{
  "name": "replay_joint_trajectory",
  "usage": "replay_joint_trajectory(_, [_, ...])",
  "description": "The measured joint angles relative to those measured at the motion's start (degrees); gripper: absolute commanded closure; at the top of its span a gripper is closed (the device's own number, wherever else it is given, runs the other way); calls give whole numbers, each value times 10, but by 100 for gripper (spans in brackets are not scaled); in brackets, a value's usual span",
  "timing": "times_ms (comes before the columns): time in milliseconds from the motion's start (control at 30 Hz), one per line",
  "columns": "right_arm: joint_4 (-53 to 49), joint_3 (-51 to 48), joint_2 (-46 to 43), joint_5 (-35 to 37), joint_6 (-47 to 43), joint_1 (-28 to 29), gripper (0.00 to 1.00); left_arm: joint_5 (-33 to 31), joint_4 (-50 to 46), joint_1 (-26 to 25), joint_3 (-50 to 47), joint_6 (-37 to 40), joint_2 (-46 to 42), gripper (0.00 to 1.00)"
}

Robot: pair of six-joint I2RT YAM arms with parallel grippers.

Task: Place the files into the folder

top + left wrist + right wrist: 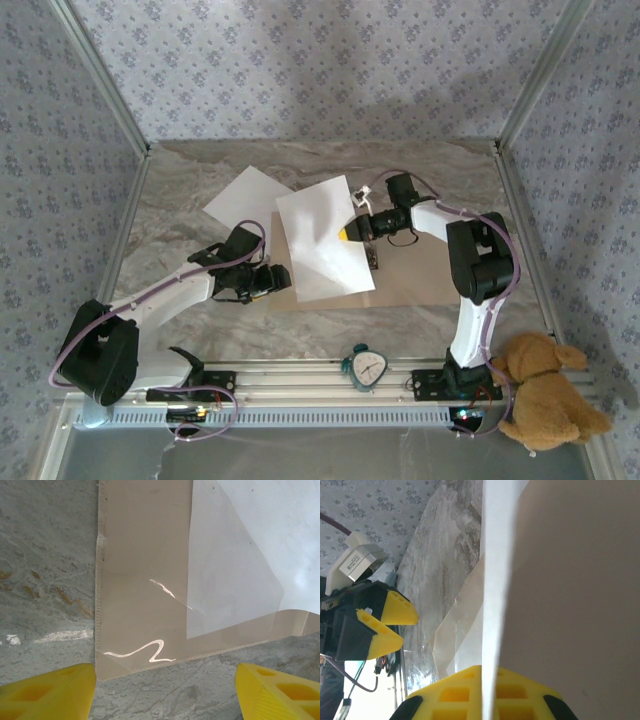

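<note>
Folder (425,280) lies open and flat mid-tabletop (180,200), with bare marble to its left, right and behind. Left hand (272,281) wide apart, empty, at folder's left edge. Right hand (347,233) pinched tight on right edge of near sheet (315,235), which tilts over folder. Far sheet (243,198) flat behind-left, one corner hidden.

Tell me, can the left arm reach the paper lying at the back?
Probably yes. The left gripper is open and holds nothing, and only bare table and the folder's left edge lie between it and the back sheet. The right gripper holds the other sheet off to the side.
</note>
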Motion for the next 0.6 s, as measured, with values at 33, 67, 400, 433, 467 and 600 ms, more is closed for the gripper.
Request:
replay_joint_trajectory(33, [7,0,2,0,6,1,100,0,0,0,0,0,0,26])
replay_joint_trajectory(67, [13,0,3,0,11,3,100,0,0,0,0,0,0,26])
replay_joint_trajectory(400, [80,-13,10,0,70,19,100,0,0,0,0,0,0,25])
replay_joint_trajectory(433, [87,-19,10,1,76,19,100,0,0,0,-1,0,0,26])
replay_joint_trajectory(467, [96,-29,10,1,85,19,100,0,0,0,-1,0,0,26])
replay_joint_trajectory(600, [132,-58,10,2,118,19,100,0,0,0,-3,0,0,25])
